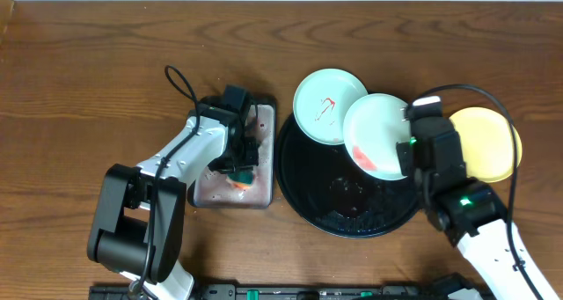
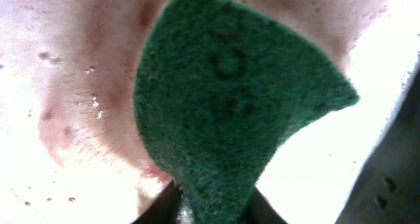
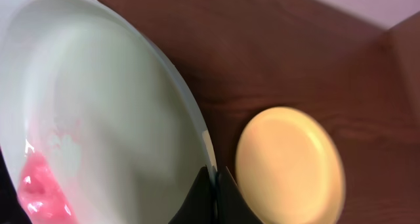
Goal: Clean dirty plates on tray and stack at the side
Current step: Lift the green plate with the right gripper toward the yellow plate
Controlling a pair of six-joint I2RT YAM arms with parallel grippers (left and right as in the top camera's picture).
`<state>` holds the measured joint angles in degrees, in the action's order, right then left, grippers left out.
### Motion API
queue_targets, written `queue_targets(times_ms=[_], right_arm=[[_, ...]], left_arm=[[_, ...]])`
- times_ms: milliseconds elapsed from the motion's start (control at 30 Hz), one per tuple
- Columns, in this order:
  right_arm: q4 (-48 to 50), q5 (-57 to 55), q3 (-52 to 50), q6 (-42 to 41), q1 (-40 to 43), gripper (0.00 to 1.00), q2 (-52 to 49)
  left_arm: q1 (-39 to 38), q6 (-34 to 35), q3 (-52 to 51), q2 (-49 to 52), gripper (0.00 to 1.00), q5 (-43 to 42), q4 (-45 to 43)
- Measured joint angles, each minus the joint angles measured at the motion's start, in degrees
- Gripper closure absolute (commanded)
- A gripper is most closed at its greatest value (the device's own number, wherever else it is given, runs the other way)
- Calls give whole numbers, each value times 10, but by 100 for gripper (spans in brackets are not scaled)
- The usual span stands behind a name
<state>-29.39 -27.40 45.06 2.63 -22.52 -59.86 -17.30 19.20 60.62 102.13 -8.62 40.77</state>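
My right gripper [image 1: 410, 150] is shut on the rim of a pale mint-white plate [image 1: 376, 135] with a pink-red smear, held tilted over the black round tray [image 1: 303, 172]. In the right wrist view the plate [image 3: 98, 119] fills the left and my fingers [image 3: 215, 184] pinch its edge. A second mint-white plate [image 1: 327, 106] with red lines rests on the tray's far rim. The yellow plate [image 1: 484, 143] lies on the table to the right; it also shows in the right wrist view [image 3: 289, 165]. My left gripper [image 1: 239, 164] is shut on a green sponge [image 2: 230, 99] over the small rectangular tray [image 1: 211, 190].
The rectangular tray's wet pinkish bottom [image 2: 65, 86] fills the left wrist view behind the sponge. A black cable [image 1: 180, 84] loops from the left arm over the table. The brown wooden table [image 1: 88, 89] surrounds both trays.
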Motion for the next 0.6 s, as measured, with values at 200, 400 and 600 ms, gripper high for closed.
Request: queue_targets(times_ms=[200,400,600], right_arm=[[22,-89,0,40,-63,99,0],[69,-169,0,101,-100,99,0],[96,-197,0,148,-115,99,0]], left_arm=[[0,0,0,0,93,0,0],[0,-5,0,0,48,3,0],[0,-17,10,-2,34,22,-12]])
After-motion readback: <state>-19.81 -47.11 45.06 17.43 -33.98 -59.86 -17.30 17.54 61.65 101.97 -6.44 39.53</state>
